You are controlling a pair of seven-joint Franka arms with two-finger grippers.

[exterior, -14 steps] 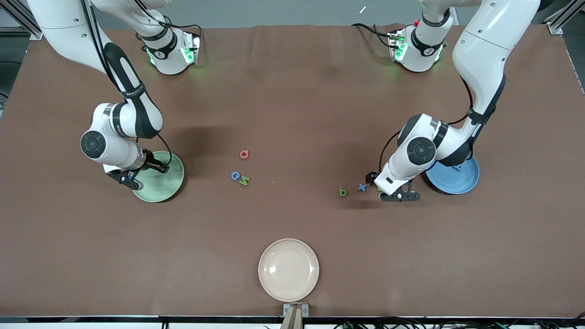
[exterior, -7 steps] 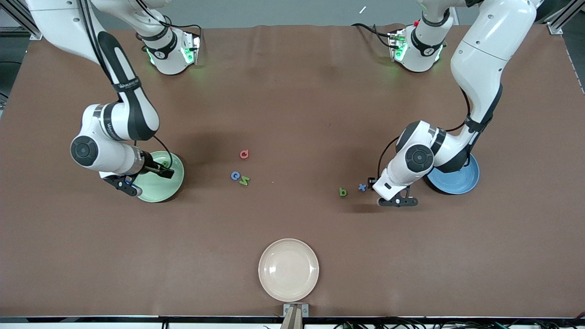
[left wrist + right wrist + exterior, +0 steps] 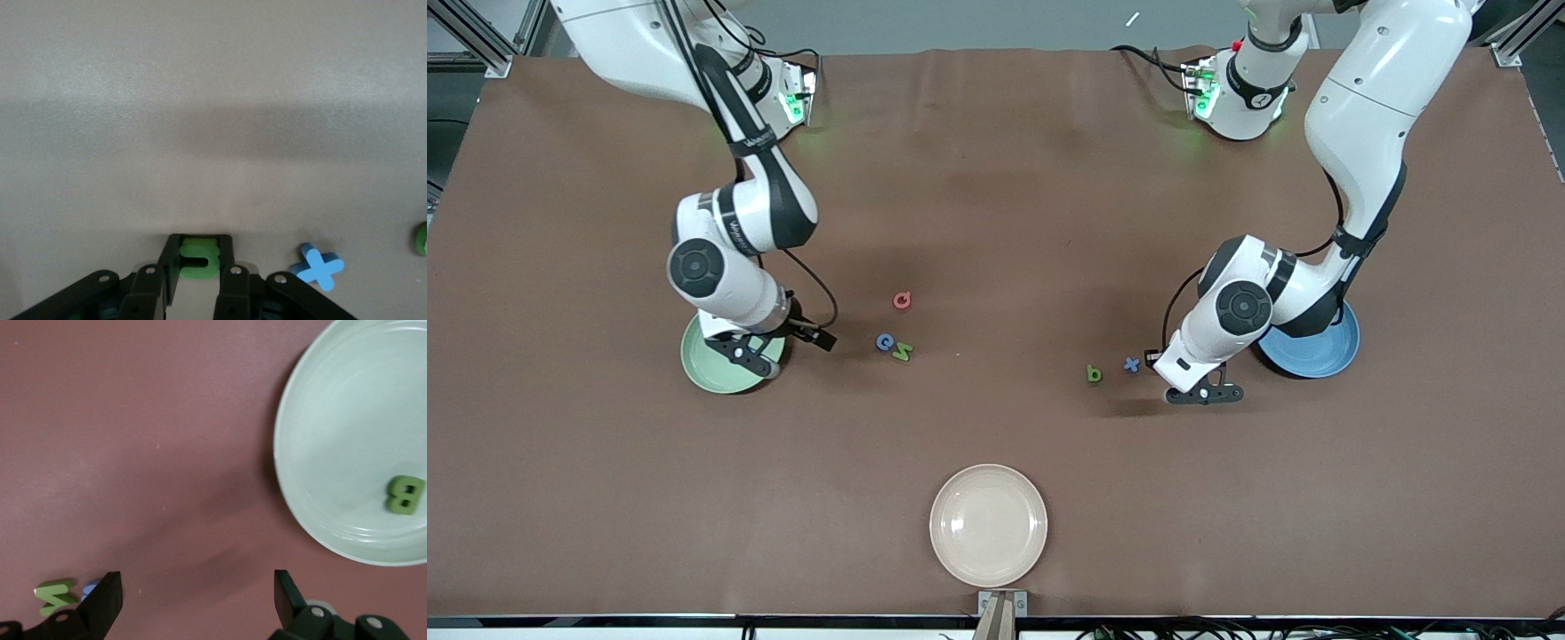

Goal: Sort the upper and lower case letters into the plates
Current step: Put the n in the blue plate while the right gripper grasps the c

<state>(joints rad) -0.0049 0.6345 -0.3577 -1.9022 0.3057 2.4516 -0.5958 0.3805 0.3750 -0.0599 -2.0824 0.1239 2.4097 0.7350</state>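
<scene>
My left gripper (image 3: 1206,392) (image 3: 199,261) is low at the table beside the blue plate (image 3: 1320,351), shut on a small green letter (image 3: 199,257). A blue x (image 3: 1132,364) (image 3: 318,267) and a green b (image 3: 1094,373) lie close by. My right gripper (image 3: 783,348) (image 3: 197,597) hangs open and empty at the edge of the pale green plate (image 3: 707,369) (image 3: 347,453), which holds a green B (image 3: 404,495). A blue letter (image 3: 884,341) and a green one (image 3: 903,350) (image 3: 55,597) lie just past its fingers. The pink letter (image 3: 903,300) sits slightly farther from the front camera.
A cream-beige plate (image 3: 988,524) sits empty near the front edge, midway along the table. Both arm bases (image 3: 769,98) (image 3: 1236,89) stand along the back edge. The brown table cover (image 3: 996,204) is bare between the two groups of letters.
My left gripper has shut on the green letter beside the blue x. My right arm has swung from over the pale green plate toward the middle letters, its gripper now open.
</scene>
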